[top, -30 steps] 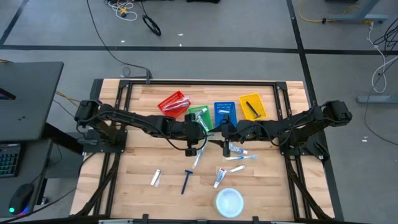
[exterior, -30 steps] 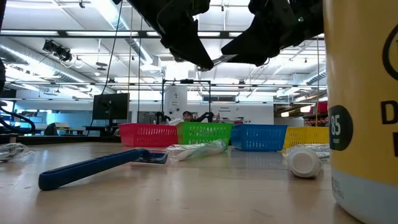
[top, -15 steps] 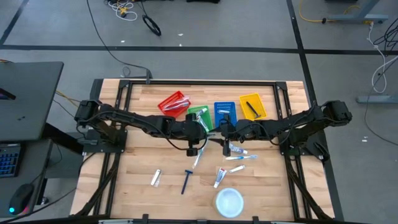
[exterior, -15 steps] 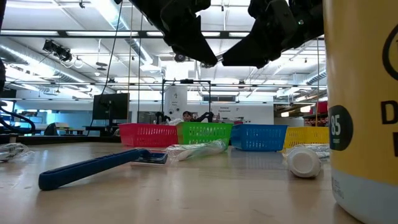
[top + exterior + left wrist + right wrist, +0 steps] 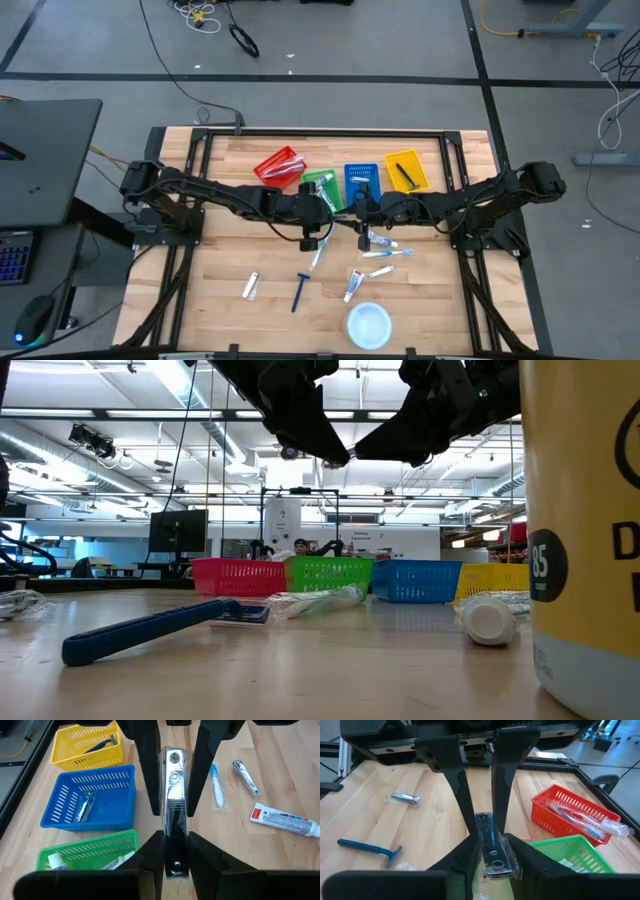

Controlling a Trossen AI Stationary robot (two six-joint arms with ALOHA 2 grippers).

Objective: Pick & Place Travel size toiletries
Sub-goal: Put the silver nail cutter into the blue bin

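Both arms are matte black, jointed in slim segments with thin black cables looping beneath near the wrists. The left hand point(image 5: 322, 222) and the right hand point(image 5: 362, 222) each end in two flat, tapering black fingers point(image 5: 148, 765), smooth-faced and angular, widening toward blocky bases.

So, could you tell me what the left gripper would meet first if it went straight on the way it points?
Probably the right gripper, facing it head-on; the left gripper holds the wrapped nail clipper reaching between them.
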